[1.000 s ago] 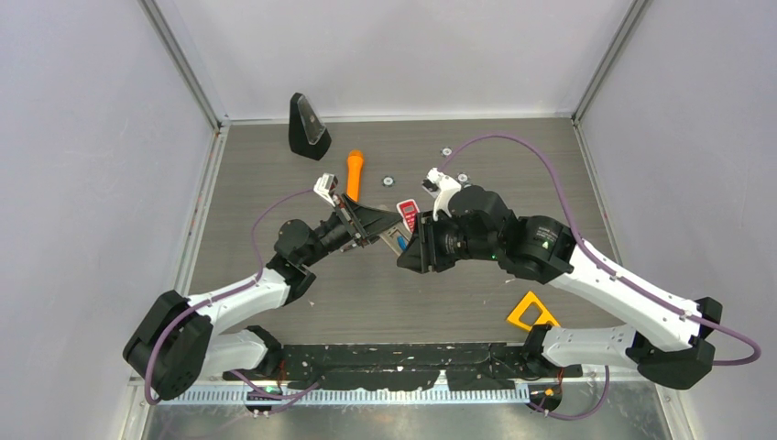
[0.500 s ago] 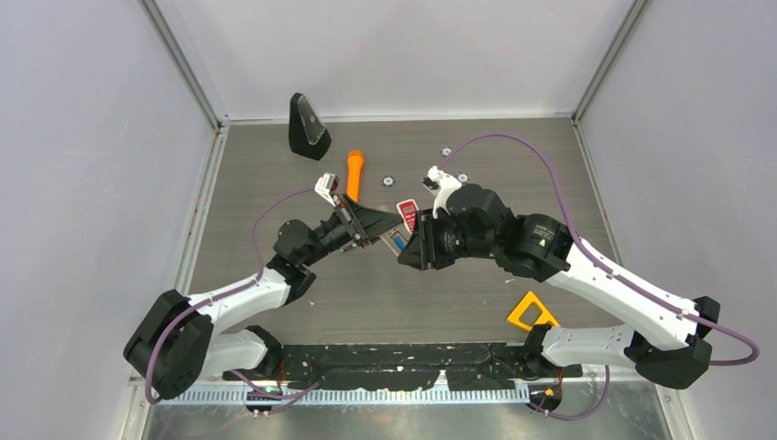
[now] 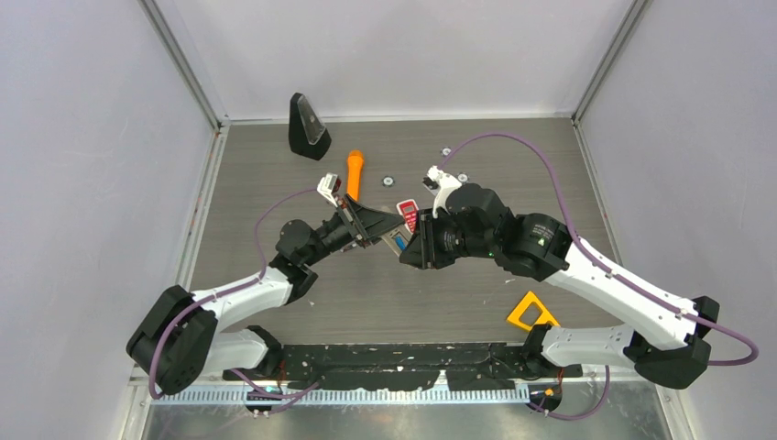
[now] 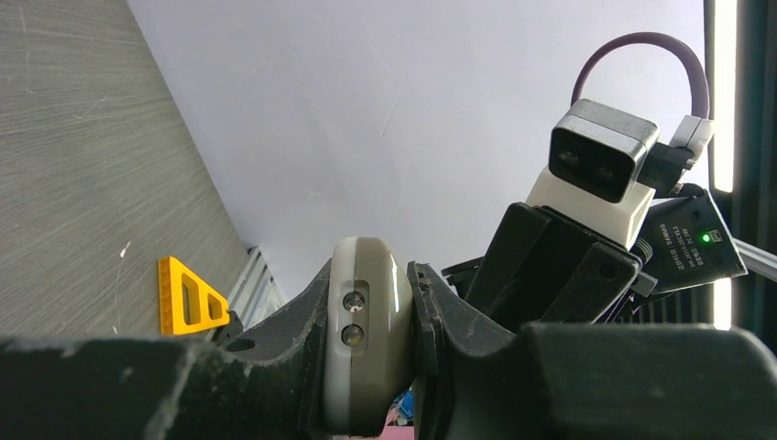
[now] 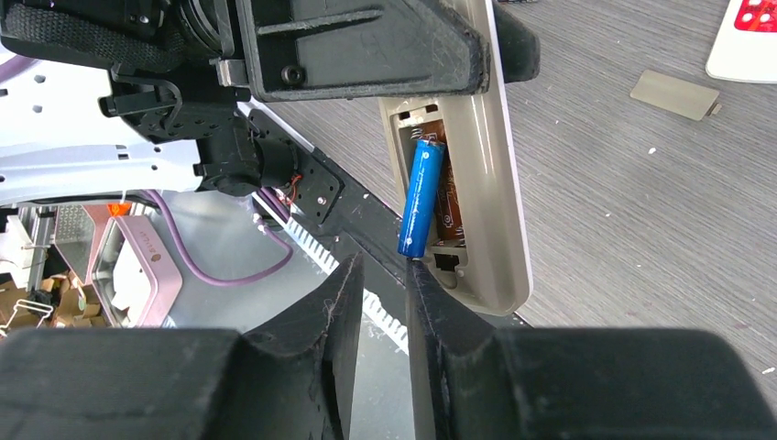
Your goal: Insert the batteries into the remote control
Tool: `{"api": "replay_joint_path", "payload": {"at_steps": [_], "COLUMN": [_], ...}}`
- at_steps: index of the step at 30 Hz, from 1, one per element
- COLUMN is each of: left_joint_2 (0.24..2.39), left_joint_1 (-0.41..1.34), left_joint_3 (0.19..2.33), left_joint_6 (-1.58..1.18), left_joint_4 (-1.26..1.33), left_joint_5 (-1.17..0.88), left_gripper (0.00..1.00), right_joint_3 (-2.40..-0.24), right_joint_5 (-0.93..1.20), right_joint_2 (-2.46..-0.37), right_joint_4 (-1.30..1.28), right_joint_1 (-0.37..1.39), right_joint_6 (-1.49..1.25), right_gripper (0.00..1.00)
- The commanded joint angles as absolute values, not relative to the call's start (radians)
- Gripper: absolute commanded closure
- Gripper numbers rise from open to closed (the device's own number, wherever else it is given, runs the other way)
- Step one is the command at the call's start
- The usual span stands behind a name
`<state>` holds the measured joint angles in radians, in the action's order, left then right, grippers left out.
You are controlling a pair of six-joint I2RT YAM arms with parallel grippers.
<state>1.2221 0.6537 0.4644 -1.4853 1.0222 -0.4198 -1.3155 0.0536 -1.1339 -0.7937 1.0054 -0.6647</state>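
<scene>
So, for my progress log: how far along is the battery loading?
Done: the cover is off, on the table. In hand: the left tool clamps the remote; a blue battery sits tilted in its bay, one end unseated, the right tool beside that end. Left: seat it, refit the cover.

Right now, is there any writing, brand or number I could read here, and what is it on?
Nothing is legible enough to quote.
On the black module: white print, too small to read.
On the red-and-white device: too blurred to read.
On the beige remote and the blue battery: no print shows.
</scene>
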Motion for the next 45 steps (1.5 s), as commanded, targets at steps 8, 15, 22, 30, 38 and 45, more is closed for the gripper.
{"api": "replay_joint_path", "payload": {"at_steps": [8, 15, 22, 30, 38, 45], "left_joint_2": [1.217, 1.222, 1.227, 1.233, 1.232, 1.226], "left_joint_1": [0.667, 0.667, 0.666, 0.666, 0.666, 0.666], "left_joint_3": [0.485, 0.484, 0.482, 0.482, 0.482, 0.490], "left_joint_6": [-1.476, -1.471, -1.468, -1.463, -1.455, -1.451], "left_joint_4": [1.123, 1.136, 1.139, 1.138, 1.126, 1.114], "left_joint_5": [-0.461, -0.470, -0.450, -0.444, -0.436, -0.427], "left_gripper": [1.00, 1.00, 1.00, 1.00, 1.00, 1.00], "right_joint_3": [-1.335, -1.333, -1.340, -1.393, -1.447, -1.436], "right_joint_5": [0.031, 0.035, 0.075, 0.085, 0.110, 0.114], "right_joint_2": [-1.157, -1.158, -1.132, -1.105, -1.149, -1.148], "right_joint_4": [-0.758, -0.757, -0.782, -0.834, -0.840, -0.845], "right_joint_1": [0.986, 0.978, 0.970, 0.948, 0.948, 0.947], "right_joint_6": [-0.678, -0.683, -0.662, -0.613, -0.571, -0.574], "right_gripper": [0.77, 0.78, 0.70, 0.61, 0.61, 0.61]}}
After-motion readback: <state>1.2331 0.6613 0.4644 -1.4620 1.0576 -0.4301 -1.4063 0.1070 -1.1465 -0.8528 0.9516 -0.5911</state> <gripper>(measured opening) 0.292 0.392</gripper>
